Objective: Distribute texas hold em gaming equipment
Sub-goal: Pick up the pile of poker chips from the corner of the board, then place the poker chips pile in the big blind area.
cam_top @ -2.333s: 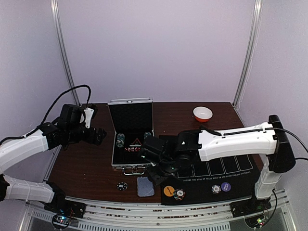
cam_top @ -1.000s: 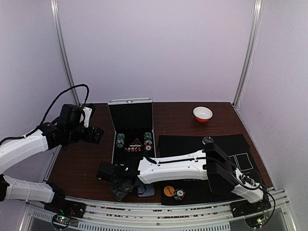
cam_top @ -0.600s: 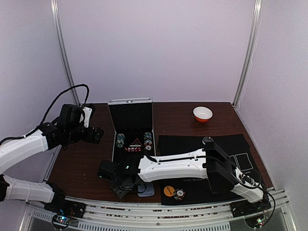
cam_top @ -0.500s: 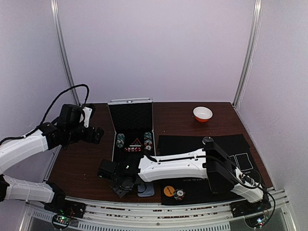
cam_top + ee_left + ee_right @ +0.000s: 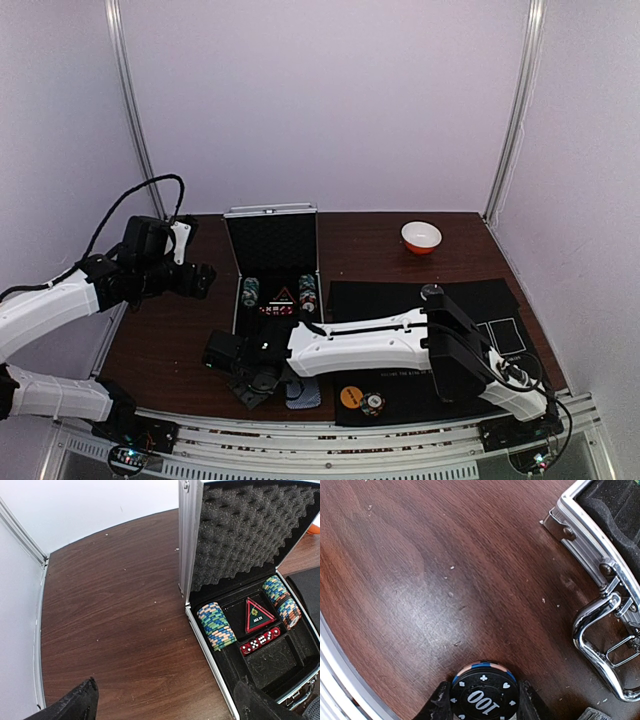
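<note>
Right hand: closed on the dark disc (marked 100), near the case handle.
Left hand: wide open, holding nothing, above the bench.

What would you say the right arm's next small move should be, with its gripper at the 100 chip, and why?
Probably a short, straight lift. The right gripper appears to press both sides of the 100 chip stack, which seems to sit on the wooden table close to the case handle. Raising it first should clear that handle before any carry.
</note>
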